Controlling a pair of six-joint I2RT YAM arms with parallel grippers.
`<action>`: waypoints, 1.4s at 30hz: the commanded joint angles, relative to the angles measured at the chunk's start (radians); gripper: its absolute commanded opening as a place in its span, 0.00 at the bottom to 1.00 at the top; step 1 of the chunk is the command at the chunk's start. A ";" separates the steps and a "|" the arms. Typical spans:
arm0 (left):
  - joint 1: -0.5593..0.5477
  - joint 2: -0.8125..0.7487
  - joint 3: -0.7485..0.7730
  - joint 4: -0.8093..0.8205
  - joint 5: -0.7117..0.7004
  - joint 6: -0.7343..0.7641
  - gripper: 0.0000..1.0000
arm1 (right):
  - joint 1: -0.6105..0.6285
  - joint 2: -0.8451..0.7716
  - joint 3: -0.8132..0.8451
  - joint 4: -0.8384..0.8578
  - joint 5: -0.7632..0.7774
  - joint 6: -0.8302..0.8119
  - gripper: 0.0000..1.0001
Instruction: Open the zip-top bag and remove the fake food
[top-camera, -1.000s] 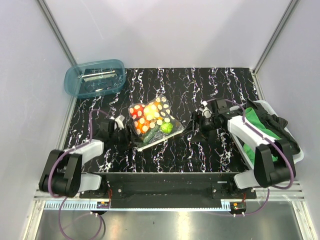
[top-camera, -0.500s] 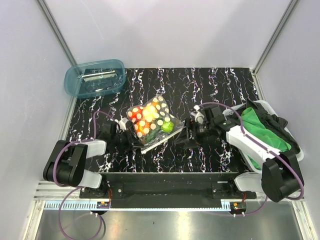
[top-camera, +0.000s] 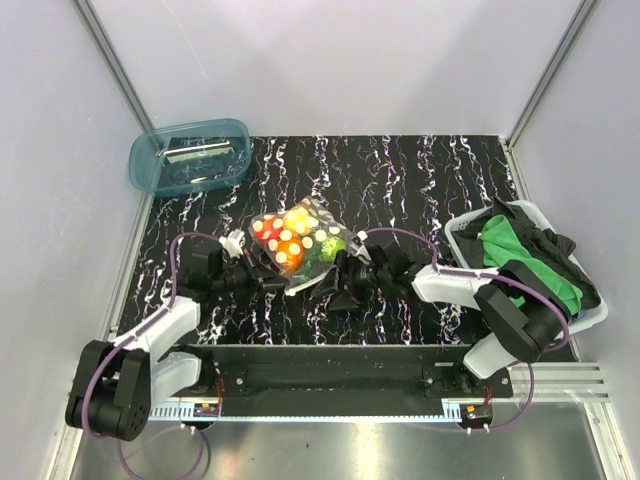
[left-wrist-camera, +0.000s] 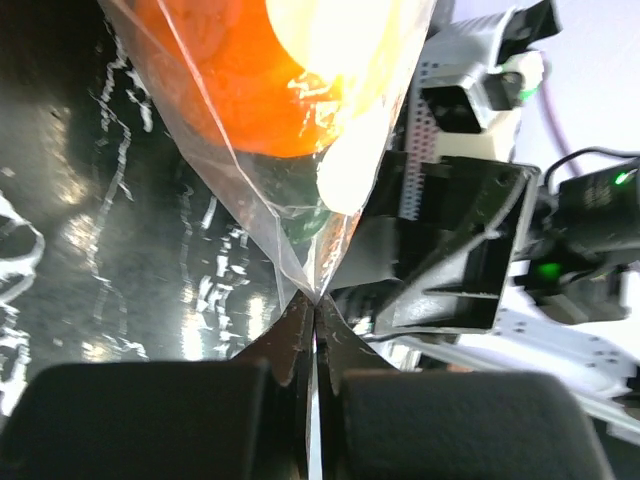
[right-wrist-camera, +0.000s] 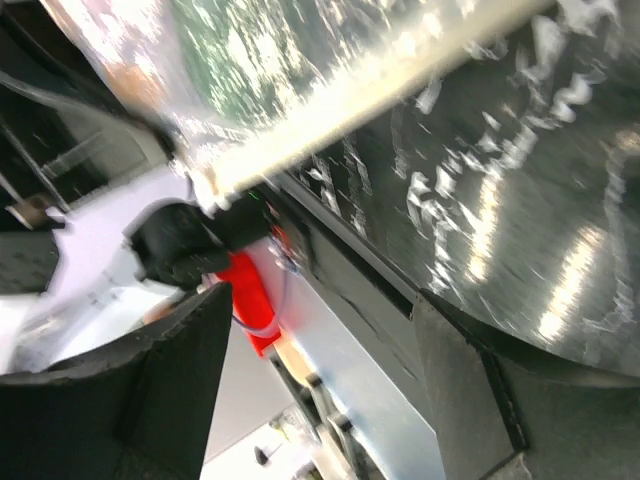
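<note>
The zip-top bag, clear with pale dots, lies tilted at mid-table with the fake food inside: orange, yellow, red and a lime-green piece. My left gripper is shut on the bag's near-left edge; in the left wrist view the film is pinched at the left gripper, with an orange piece above. My right gripper is open at the bag's near-right corner. In the right wrist view the right gripper holds nothing, and the bag's pale zip strip runs above it.
A blue translucent tub stands at the back left. A white basket with green and black cloth sits at the right edge. The metal rail runs along the near edge.
My left gripper has shut on the bag's edge. The right arm has swung left and low to the bag's near-right corner. The bag has shifted a little and tilted up.
</note>
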 joint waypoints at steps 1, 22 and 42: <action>-0.009 -0.051 0.015 -0.013 0.028 -0.124 0.00 | 0.036 0.016 -0.014 0.329 0.167 0.240 0.81; -0.054 -0.160 0.157 -0.311 -0.055 0.112 0.29 | 0.052 0.037 0.219 -0.020 0.228 0.478 0.00; -0.348 -0.418 0.383 -0.410 -0.301 0.977 0.73 | -0.096 -0.131 0.486 -0.599 0.218 0.602 0.00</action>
